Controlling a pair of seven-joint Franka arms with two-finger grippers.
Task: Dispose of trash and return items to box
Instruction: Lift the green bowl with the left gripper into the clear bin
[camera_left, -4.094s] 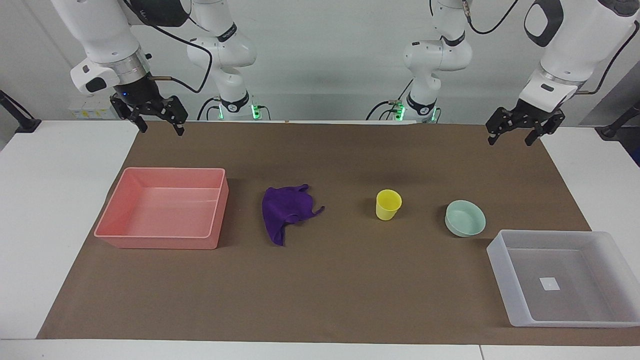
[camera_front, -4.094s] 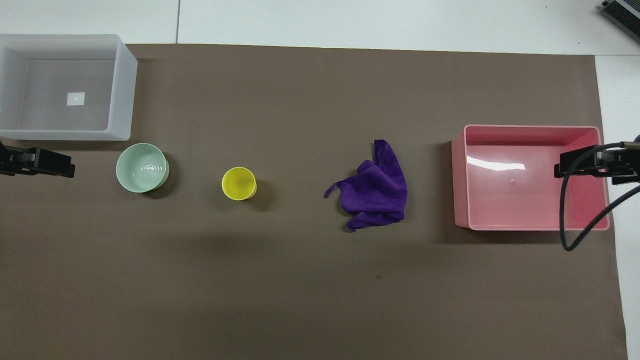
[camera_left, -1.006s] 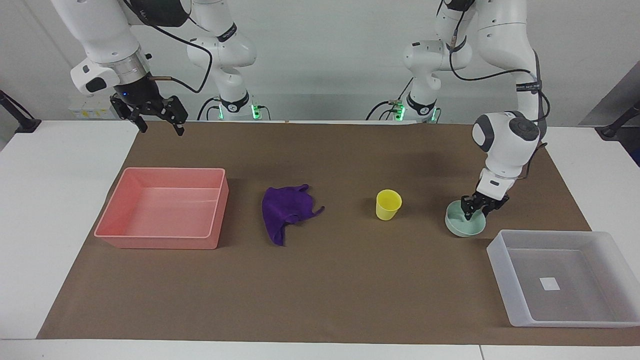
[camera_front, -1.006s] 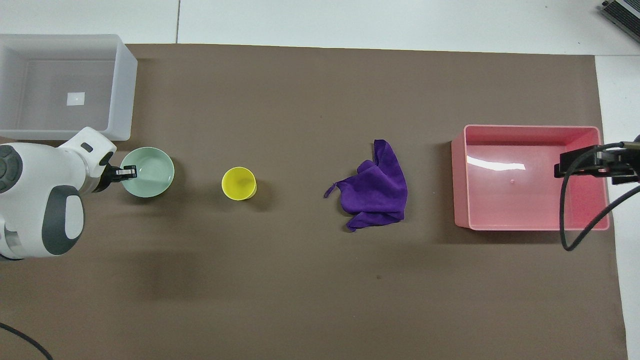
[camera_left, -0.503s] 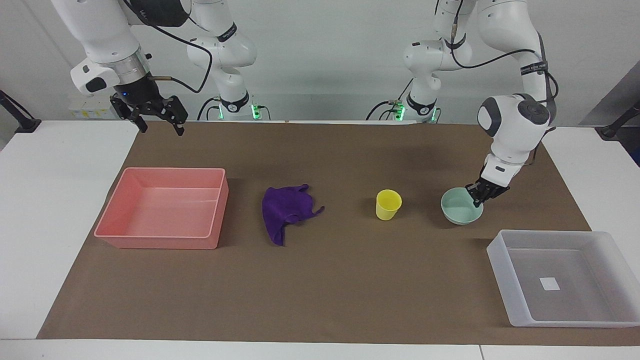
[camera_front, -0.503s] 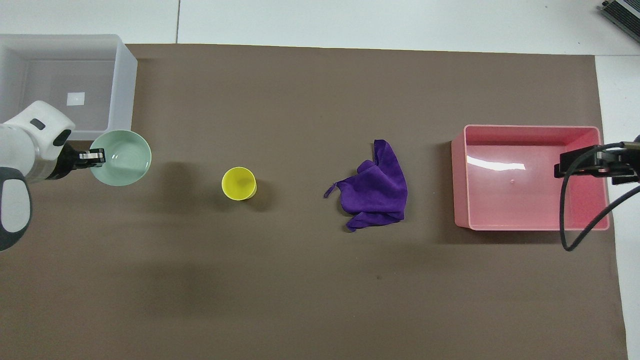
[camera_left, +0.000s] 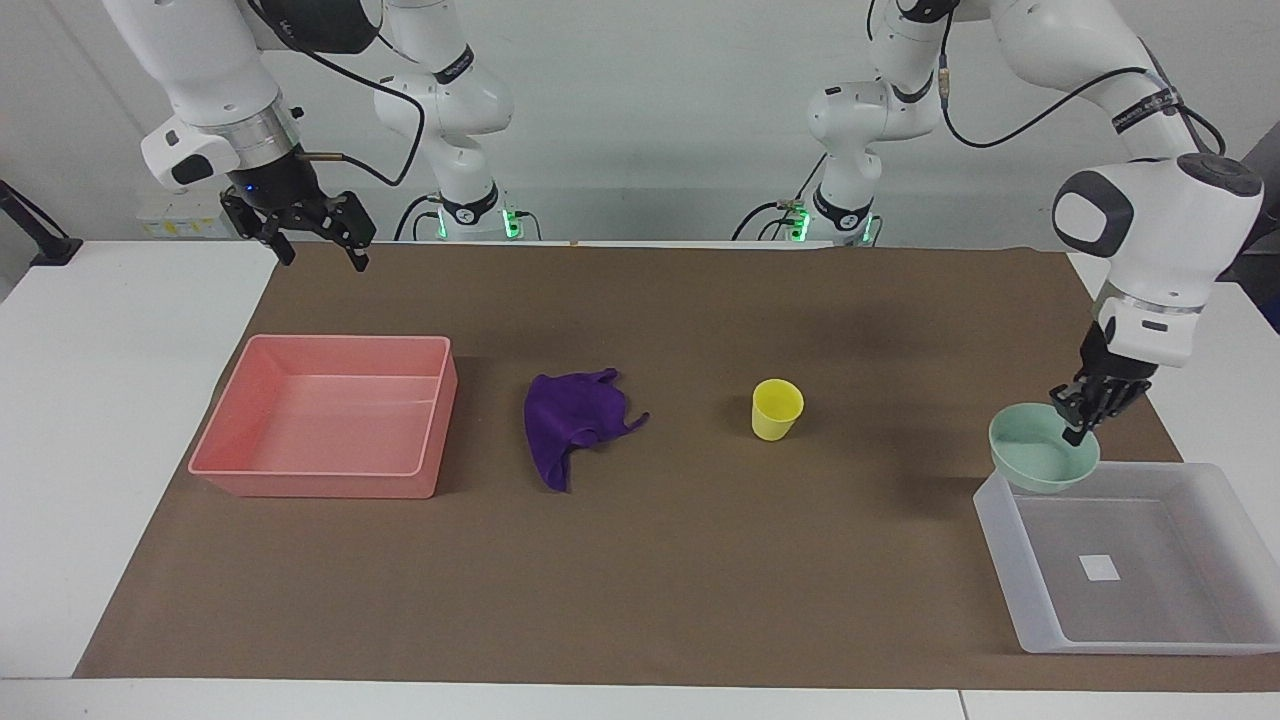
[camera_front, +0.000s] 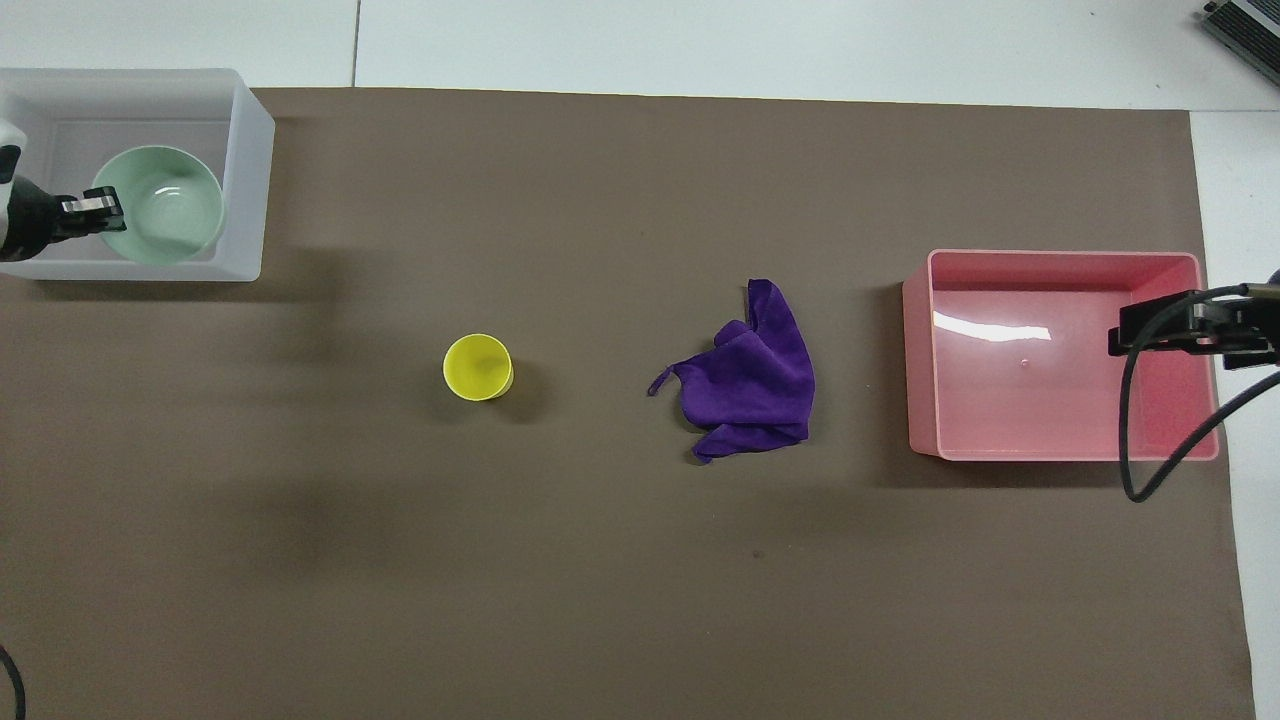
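My left gripper (camera_left: 1078, 420) is shut on the rim of the pale green bowl (camera_left: 1043, 460) and holds it in the air over the translucent box (camera_left: 1010, 570), above the box's edge nearest the robots. In the overhead view the bowl (camera_front: 160, 205) covers part of the box (camera_front: 245, 180), with the left gripper (camera_front: 95, 207) at its rim. The yellow cup (camera_left: 777, 408) (camera_front: 478, 367) stands upright mid-mat. Beside it, toward the right arm's end, lies the purple rag (camera_left: 575, 425) (camera_front: 750, 375). My right gripper (camera_left: 322, 255) (camera_front: 1150, 330) waits open and raised.
A pink bin (camera_left: 310, 485) (camera_front: 1060, 256) sits at the right arm's end of the brown mat, beside the rag. A white square label (camera_left: 1099, 567) marks the box's floor. The right arm's cable (camera_front: 1160, 450) hangs over the pink bin's corner.
The left gripper has lifted the bowl off the mat and carried it away from the cup to above the box. The right arm, cup and rag have not moved.
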